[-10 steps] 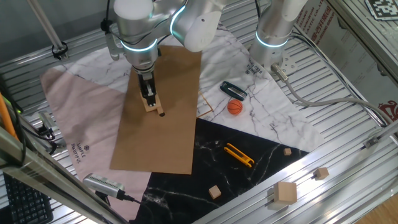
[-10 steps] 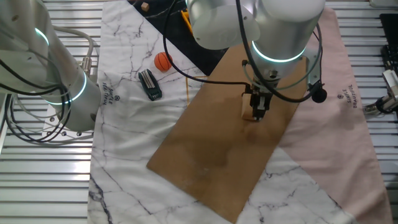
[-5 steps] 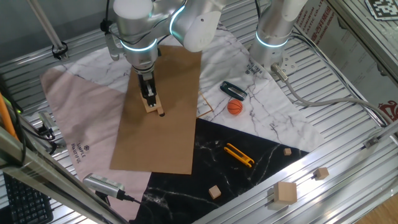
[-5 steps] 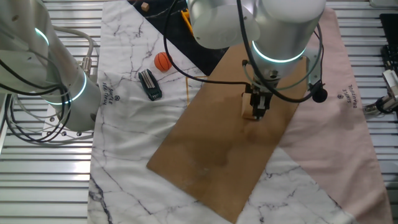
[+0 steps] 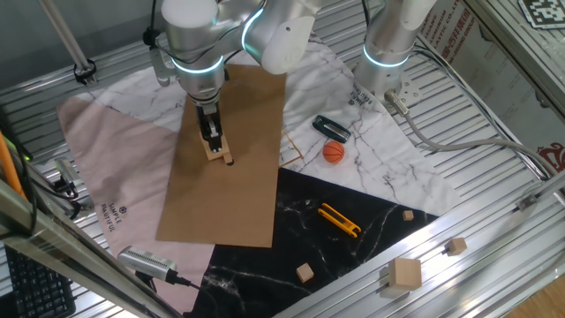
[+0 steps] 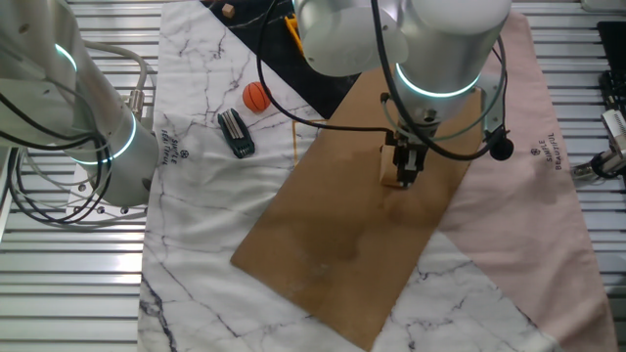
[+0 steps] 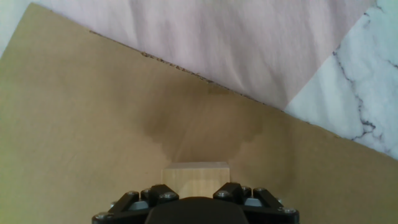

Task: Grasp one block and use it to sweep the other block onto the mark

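My gripper [image 5: 213,144] is shut on the larger tan wooden block [image 5: 214,152], pressed down on the brown cardboard sheet [image 5: 221,199]. The tiny tan cube [image 5: 228,160] lies against the block's near right corner, and a dark speck of the mark [image 5: 229,163] shows at its edge. In the other fixed view the gripper [image 6: 405,178] stands upright with the block [image 6: 386,166] showing pale beside its fingers. The hand view shows the block [image 7: 196,173] between the jaws of the gripper [image 7: 196,188], with its shadow ahead. The tiny cube and the mark are out of that view.
An orange ball [image 5: 333,152], a black tool [image 5: 331,128] and a yellow tool [image 5: 339,220] lie right of the cardboard. Several loose wooden cubes [image 5: 405,274] sit near the front right rail. A second arm's base [image 5: 386,53] stands behind. A grey device [image 5: 150,261] lies at the front left.
The arm and the held block stand almost still. The dark dot beside the block shows less than a second ago.
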Motion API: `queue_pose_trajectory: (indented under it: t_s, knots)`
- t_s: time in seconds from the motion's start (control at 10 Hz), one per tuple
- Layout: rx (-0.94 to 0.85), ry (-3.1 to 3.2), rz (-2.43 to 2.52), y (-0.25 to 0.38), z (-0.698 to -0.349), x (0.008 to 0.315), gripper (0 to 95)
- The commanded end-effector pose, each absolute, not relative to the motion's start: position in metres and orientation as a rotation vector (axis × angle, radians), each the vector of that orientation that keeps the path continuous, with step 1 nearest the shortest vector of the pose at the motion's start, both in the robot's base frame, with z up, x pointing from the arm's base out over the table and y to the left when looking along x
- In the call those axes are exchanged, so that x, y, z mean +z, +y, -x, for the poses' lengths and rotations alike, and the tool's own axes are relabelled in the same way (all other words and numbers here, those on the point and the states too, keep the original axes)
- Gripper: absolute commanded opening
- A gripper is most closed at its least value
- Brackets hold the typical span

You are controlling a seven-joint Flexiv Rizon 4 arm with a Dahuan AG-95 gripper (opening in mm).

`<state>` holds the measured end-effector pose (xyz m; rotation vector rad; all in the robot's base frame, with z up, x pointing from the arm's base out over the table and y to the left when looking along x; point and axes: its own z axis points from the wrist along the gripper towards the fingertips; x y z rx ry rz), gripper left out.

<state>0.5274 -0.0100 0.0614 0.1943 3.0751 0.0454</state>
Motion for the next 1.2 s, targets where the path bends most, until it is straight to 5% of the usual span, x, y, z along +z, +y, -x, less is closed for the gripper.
queue_pose_trajectory:
  t_s: [0.1,1.2]
  knots:
    - [0.047,3.077,-0.203,-0.0094,-0.5277,0.0618,0.0]
    - [0.047,3.076,-0.215,-0.0065,-0.5274,0.0617,0.0]
